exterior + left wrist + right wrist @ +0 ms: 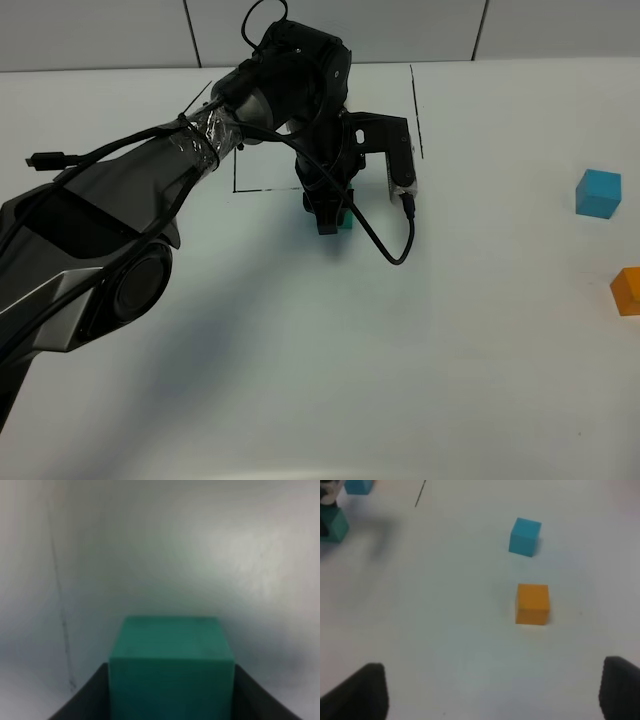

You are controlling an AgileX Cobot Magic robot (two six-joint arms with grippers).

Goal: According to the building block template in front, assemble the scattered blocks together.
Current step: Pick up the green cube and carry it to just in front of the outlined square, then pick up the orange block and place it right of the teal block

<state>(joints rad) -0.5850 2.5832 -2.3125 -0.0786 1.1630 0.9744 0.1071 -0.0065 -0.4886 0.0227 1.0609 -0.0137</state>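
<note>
Now: left claw point(327, 218) grips the teal-green block point(171, 665) beside the black outline point(265, 189), likely placing it first; right claw point(489, 690) open, empty

- My left arm point(150, 200) reaches from the near left to the middle of the table, with the wrist bent down.
- My left gripper point(326, 218) points down, its fingers point(85, 702) clamped on both sides of the green block point(171, 665).
- My right gripper point(490, 692) is spread wide, its jaws well apart and gripping nothing.
</note>
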